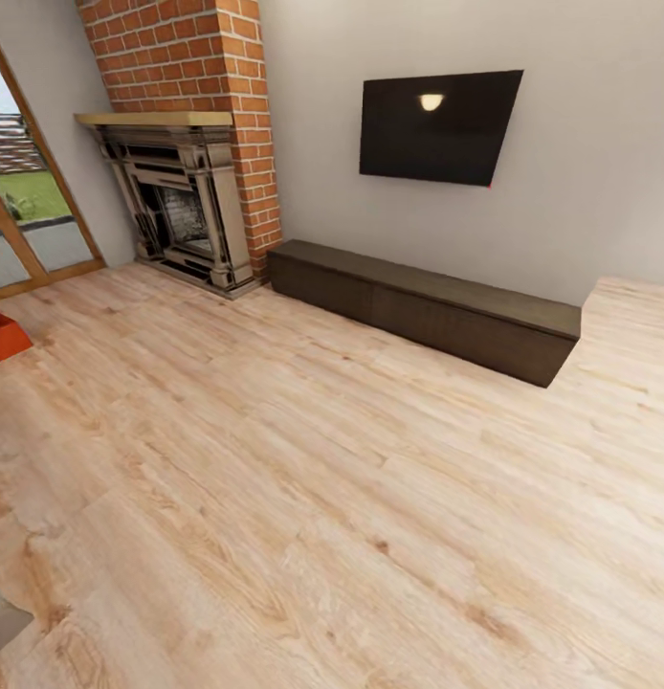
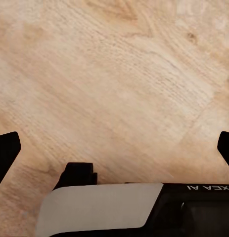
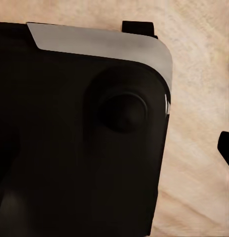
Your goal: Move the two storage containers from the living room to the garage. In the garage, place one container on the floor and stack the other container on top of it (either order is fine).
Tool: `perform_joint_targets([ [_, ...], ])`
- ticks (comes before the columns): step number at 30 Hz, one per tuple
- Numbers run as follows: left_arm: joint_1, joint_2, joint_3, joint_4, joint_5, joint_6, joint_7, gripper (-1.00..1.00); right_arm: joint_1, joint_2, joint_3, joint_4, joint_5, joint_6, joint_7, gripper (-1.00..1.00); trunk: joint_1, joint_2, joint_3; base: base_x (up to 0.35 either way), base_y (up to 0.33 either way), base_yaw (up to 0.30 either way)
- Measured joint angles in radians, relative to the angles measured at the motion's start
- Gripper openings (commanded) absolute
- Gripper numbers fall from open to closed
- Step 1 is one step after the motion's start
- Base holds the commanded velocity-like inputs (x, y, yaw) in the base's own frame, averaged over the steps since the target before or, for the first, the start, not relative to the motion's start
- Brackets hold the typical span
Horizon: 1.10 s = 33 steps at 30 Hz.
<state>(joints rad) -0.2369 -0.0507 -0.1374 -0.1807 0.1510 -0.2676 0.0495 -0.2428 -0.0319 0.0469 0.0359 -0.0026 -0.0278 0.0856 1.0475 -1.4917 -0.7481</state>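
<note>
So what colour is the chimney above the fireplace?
Red-orange brick with pale mortar lines, clearest in the head view.

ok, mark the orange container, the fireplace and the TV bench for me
storage container (image 1: 5, 337): head view, its orange corner showing at the left edge.
fireplace (image 1: 184, 218): head view, dark firebox opening under the mantel.
TV bench (image 1: 437, 297): head view, flat top of the low dark cabinet.

Light wood plank floor (image 1: 322, 498); orange-red container (image 1: 2, 335) at edge; dark low cabinet (image 1: 423, 308).
</note>
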Motion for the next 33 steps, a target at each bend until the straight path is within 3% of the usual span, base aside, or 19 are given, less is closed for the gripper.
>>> perform_joint_targets([
  [33, 0.0, 0.0, 0.0, 0.0, 0.0, 0.0, 0.001, 1.0, 0.0, 0.002, -0.001, 0.0, -0.003, 0.0, -0.001, 1.0, 0.0, 0.0, 0.0, 0.293, -0.222, 0.251],
])
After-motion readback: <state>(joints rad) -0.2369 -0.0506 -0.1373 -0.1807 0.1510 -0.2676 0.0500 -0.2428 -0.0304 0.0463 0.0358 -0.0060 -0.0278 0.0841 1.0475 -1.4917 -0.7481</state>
